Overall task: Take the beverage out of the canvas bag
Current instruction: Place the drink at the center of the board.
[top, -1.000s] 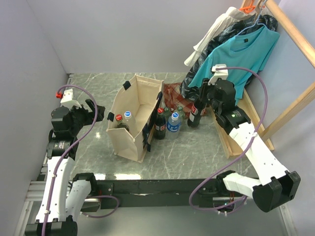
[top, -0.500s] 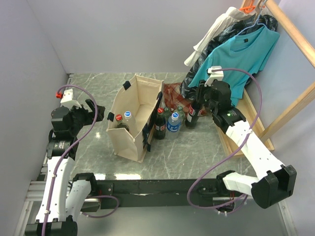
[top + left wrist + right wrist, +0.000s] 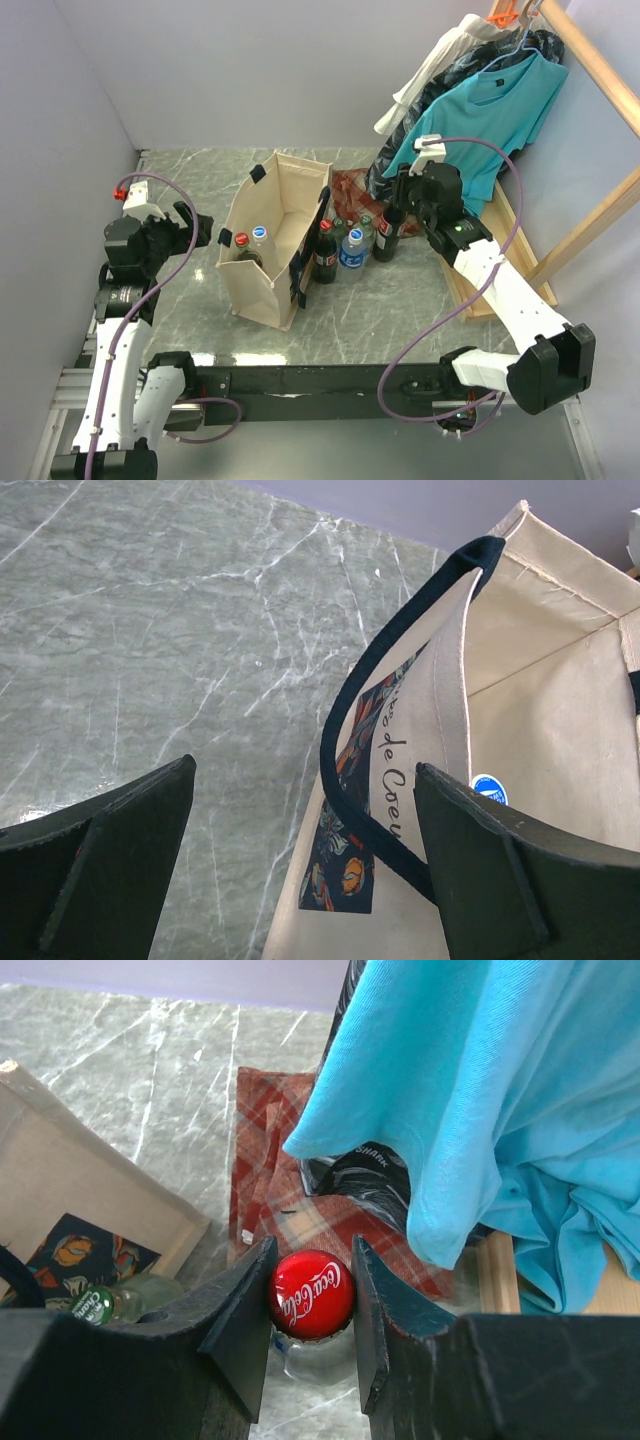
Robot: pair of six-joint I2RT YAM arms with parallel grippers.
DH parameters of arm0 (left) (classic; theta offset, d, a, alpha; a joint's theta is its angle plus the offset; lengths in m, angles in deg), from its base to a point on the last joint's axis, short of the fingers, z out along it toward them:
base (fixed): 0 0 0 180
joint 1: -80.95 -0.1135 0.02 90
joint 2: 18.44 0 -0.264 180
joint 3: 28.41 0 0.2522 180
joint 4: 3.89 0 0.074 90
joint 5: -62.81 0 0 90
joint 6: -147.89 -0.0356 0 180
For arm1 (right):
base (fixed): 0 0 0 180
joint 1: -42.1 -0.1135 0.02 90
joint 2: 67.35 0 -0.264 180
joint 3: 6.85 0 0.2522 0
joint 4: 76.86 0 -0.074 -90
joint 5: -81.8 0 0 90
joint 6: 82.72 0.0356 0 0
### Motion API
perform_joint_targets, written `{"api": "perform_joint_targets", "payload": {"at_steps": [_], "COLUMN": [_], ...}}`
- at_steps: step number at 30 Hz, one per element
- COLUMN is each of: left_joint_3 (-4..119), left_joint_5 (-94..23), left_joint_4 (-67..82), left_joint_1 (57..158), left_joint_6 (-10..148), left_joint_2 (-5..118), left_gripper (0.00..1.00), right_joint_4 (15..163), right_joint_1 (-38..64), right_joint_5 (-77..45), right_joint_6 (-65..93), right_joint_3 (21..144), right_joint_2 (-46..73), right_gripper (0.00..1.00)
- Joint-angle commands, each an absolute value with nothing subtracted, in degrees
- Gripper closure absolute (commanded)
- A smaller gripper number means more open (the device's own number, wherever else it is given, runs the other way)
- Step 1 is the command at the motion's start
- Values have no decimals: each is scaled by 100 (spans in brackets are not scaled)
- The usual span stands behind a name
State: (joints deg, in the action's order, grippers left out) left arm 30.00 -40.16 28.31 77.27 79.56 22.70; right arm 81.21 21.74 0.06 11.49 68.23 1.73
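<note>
The beige canvas bag (image 3: 268,250) with navy handles stands open at mid-table; it also shows in the left wrist view (image 3: 560,710). Inside it stand a red-capped bottle (image 3: 241,240) and a blue-capped bottle (image 3: 260,232), whose cap shows in the left wrist view (image 3: 490,788). My right gripper (image 3: 396,208) is shut on the red cap (image 3: 311,1294) of a dark cola bottle (image 3: 386,238), upright to the right of the bag. My left gripper (image 3: 196,230) is open and empty beside the bag's left wall, its fingers either side of a navy handle (image 3: 370,710).
Another cola bottle (image 3: 326,252), a water bottle (image 3: 352,250) and green bottles (image 3: 347,228) stand right of the bag. A red plaid cloth (image 3: 290,1160) lies behind them. A teal shirt (image 3: 490,110) and other clothes hang on a wooden rack (image 3: 600,200) at the right.
My right gripper has moved a little to the left with the cola bottle, closer to the group of bottles. The left arm has not moved.
</note>
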Motion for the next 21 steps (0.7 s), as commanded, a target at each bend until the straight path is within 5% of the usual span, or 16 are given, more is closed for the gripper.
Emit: {"api": "perform_joint_targets", "payload": {"at_steps": [1,14,21], "left_joint_3": [3053,3053,3044], "left_joint_5": [-3958,-3958,-3976], "left_joint_4": [2789,2789,2789], "left_joint_1": [7700,7700,7700], "left_joint_6": [7872,7872,7863], "left_joint_2": [2304,2313,2296], "left_gripper": [4,4,4], "right_joint_4": [9588,9351,9210], "right_joint_1": [2206,2197,2180], "right_joint_5": [-81,-512,-573], "right_joint_6": [1273,1422,1466], "right_joint_3": [7151,7054,7036], "right_joint_2": [-2,7,-81], "right_gripper": [100,100,91]}}
